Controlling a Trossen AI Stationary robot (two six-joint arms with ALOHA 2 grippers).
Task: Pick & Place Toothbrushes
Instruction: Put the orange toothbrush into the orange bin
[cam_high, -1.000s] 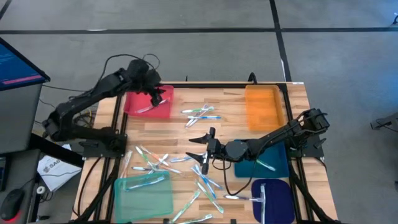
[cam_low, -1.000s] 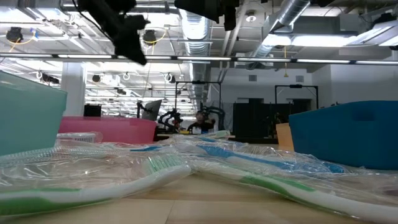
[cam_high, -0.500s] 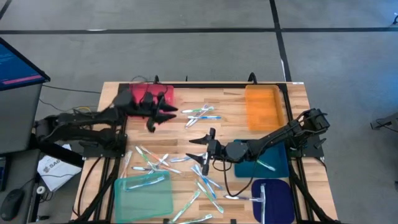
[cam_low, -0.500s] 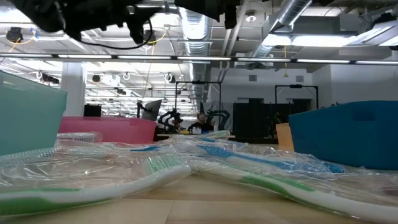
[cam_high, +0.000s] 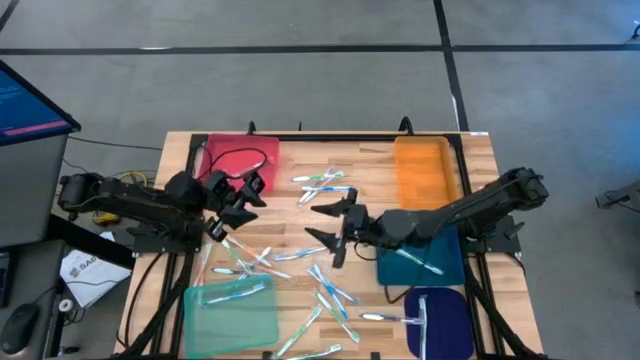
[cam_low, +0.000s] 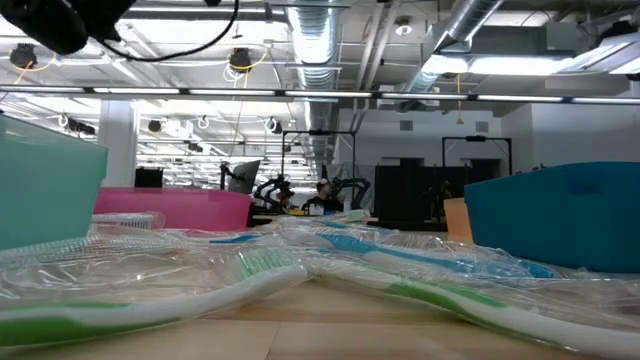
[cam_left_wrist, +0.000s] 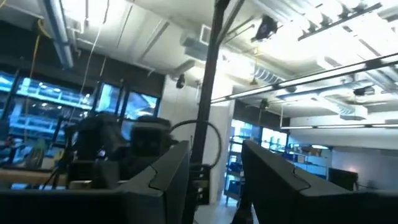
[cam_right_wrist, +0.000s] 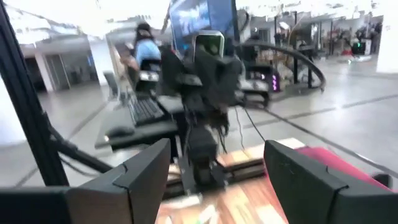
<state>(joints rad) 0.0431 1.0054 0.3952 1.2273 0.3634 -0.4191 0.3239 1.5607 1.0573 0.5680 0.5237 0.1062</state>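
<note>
Several toothbrushes lie loose on the wooden table, one bunch toward the far middle (cam_high: 322, 183) and more across the near middle (cam_high: 328, 292); the low view shows them in clear wrappers (cam_low: 300, 265). Some lie in the light green tray (cam_high: 232, 305), the teal tray (cam_high: 425, 262) and the dark blue tray (cam_high: 440, 320). My left gripper (cam_high: 243, 200) (cam_left_wrist: 216, 149) hangs open at the near edge of the pink tray (cam_high: 238, 158), tipped upward, with nothing between its fingers. My right gripper (cam_high: 315, 221) (cam_right_wrist: 217, 149) stands open above the table's middle, level, pointing left, holding nothing.
An orange tray (cam_high: 420, 172) sits at the far right. A black cable (cam_high: 245, 158) loops over the pink tray. Black frame rails run along the table's left and right sides. People sit at desks in the room beyond the table (cam_low: 322, 195).
My left gripper has swung from above the pink tray toward the table's near-left side, risen, and tipped from pointing down to pointing upward. My right gripper has risen out of the low view's top and stayed open.
</note>
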